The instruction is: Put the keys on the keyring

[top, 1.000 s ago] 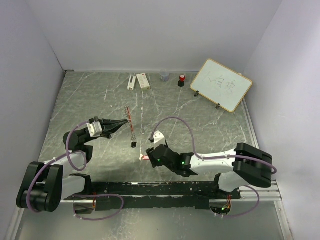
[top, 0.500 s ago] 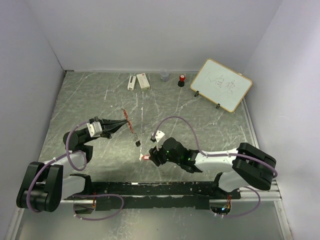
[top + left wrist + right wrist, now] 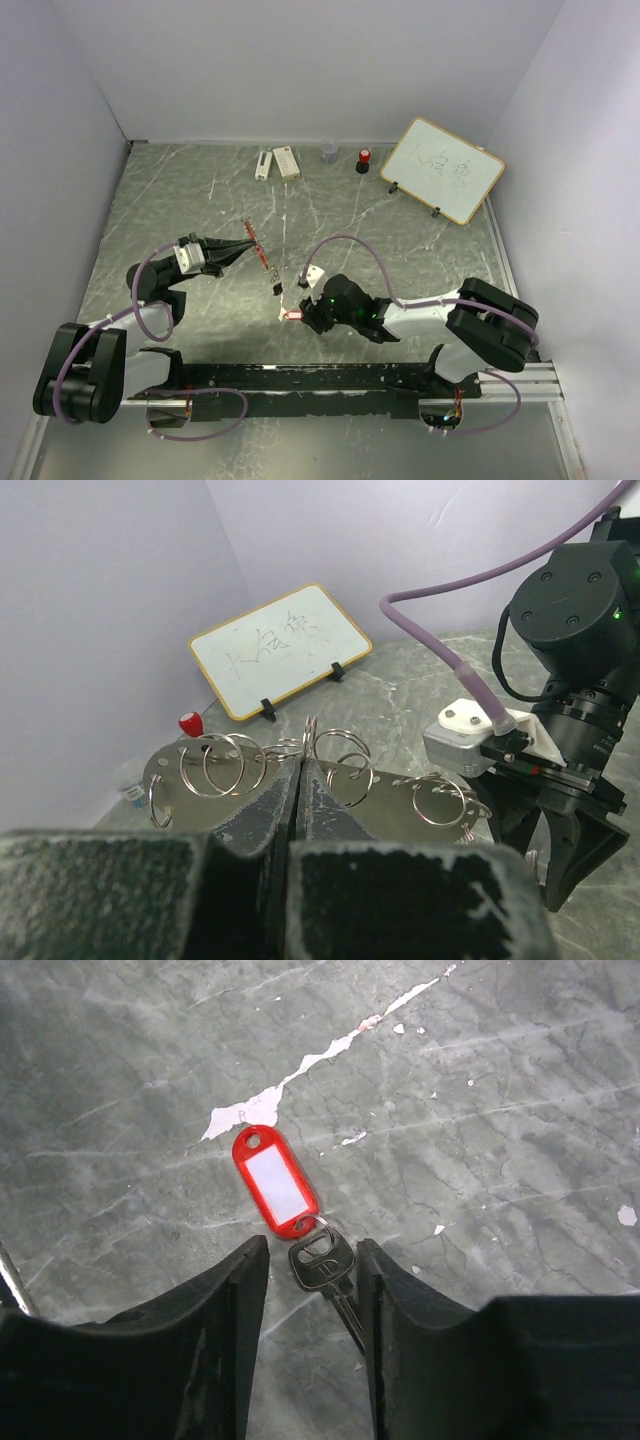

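Table (image 3: 420, 250): slick marbled top, so a nudged key will likely skate. Close squarely.
Left pincer (image 3: 302, 770): clenched on the keyring (image 3: 385, 798), which looks held up left of centre with its loops facing the right arm.
Right pincer (image 3: 310, 1248): released, jaws part-way apart and low over the table, straddling the red-tag key (image 3: 318, 1262). Neither jaw seems to touch it.
Suggest centring on the key head so both jaws land together. Avoid the shaft and the red tag (image 3: 275, 1182), and leave the small ring exposed for threading.
Black-tag key (image 3: 274, 290): between the arms. Can't tell if it's threaded.
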Robot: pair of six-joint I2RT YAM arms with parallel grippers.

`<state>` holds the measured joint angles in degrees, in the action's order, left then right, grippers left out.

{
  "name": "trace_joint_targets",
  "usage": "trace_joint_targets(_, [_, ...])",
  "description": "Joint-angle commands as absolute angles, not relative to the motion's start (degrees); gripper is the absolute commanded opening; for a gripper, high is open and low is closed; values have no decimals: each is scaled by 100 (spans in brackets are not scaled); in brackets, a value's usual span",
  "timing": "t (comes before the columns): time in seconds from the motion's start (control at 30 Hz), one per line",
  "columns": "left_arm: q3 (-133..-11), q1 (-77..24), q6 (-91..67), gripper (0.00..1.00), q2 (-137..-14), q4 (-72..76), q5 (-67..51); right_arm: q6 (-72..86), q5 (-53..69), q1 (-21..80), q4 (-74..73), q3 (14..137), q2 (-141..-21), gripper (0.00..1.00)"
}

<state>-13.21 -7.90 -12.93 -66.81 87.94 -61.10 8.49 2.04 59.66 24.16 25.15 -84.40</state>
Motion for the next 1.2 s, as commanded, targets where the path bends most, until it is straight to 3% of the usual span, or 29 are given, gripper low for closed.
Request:
trace_joint_targets(0.0, [-1310, -721, -1369, 7, -6697, 10361, -6136, 756, 332, 5915, 2555, 2493, -8518, 37])
trace_joint_targets(0.17, [-1314, -721, -1362, 7, -6714, 10362, -6136, 782, 290, 5917, 2556, 2460, -8491, 24])
trace_joint_targets(0.33, [-1318, -721, -1362, 7, -6724, 10364, -6144, 782, 185, 5915, 2575, 2413, -8310, 1])
trace_joint_targets(0.37, [-1318, -716, -1361, 7, -6724, 10360, -6148, 778, 158, 5915, 2580, 2398, -8229, 0])
trace_joint_targets(0.63, [-1334, -716, -1365, 7, -6765, 10370, -6158, 633, -191, 5915, 2525, 2155, -7129, 1])
trace_joint_targets(0.77, [-1337, -721, -1372, 7, -6776, 10370, -6161, 711, -61, 5890, 2046, 2475, -7296, 33])
trace_joint_targets(1.17, [-1332, -716, -1378, 7, -6762, 10369, -6135, 2804, -225, 5976, 2084, 2585, -7811, 34])
